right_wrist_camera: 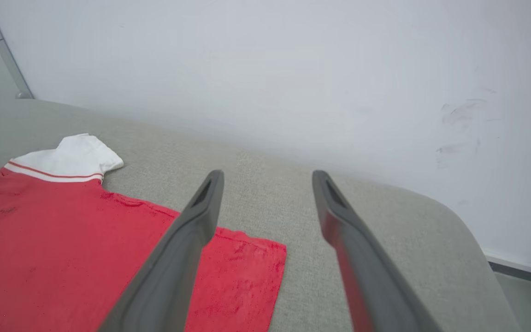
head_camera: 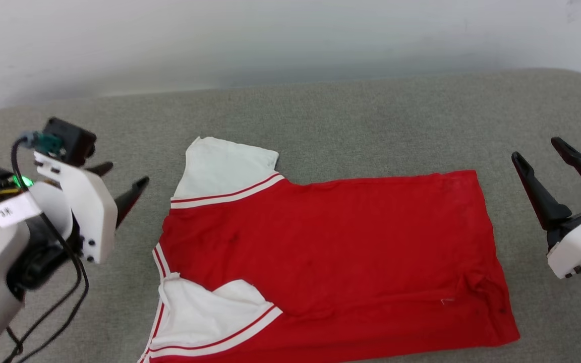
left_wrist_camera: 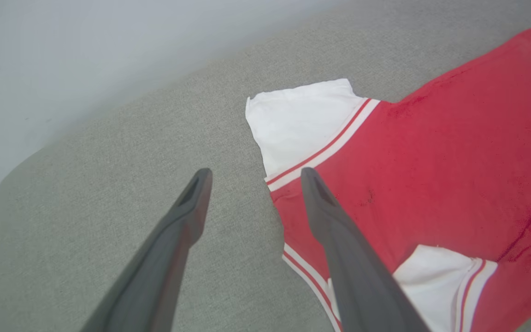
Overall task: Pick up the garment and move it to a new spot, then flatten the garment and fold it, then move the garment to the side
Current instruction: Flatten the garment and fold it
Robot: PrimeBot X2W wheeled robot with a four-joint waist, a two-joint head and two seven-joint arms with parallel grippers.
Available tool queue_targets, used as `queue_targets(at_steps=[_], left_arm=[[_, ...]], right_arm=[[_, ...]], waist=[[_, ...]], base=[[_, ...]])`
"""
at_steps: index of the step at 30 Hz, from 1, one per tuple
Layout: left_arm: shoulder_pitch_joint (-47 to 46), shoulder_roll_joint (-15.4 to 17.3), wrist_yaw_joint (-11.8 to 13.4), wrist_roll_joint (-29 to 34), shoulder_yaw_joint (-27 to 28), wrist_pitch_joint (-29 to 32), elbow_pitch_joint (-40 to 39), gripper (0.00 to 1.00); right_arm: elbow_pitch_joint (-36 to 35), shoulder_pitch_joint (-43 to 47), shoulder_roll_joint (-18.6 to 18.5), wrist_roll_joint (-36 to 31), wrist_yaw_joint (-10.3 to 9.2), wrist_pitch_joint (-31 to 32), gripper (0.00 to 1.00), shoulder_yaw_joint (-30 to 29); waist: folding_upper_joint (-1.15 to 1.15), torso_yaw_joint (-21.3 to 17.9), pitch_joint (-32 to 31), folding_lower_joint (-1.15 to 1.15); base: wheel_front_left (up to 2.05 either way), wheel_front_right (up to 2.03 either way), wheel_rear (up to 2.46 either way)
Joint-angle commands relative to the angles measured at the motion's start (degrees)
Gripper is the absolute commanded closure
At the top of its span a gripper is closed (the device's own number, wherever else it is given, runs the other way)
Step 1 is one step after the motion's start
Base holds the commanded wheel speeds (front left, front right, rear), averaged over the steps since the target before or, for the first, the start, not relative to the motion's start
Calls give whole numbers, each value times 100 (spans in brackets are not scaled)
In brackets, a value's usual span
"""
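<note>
Our left gripper (head_camera: 126,173), jaws spread and empty, hangs beside the collar end of the shirt (head_camera: 331,242), which lies mostly flat on the cushion (head_camera: 351,111), its length running across to our right gripper (head_camera: 536,149), also spread, near the hem.

The left gripper (head_camera: 128,173) angles inward, fingers spread wide. Opposite, the right gripper (head_camera: 535,148) also stands with fingers apart.
</note>
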Motion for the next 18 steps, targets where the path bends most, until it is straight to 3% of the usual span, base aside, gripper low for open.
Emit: queue_targets(at_steps=[1,8,18], left_arm=[[-241,-57,18,50,54,13,86,0],[-1574,-382,-169,206,122,654,735,0],[-3068,-679,-509,-49,-107,2512,1849,0]], right_arm=[[-166,131,188,-193,-2,-173,0,-205],[-1239,567,1144,-1076,-3,-547,0,-1169],[-2019,557,1728,-1521,-3,-400,0,-1136]], waist=[[0,-137,240,0],[0,-405,998,0],[0,-877,2056,0]], base=[[0,0,0],[0,0,0],[0,0,0]])
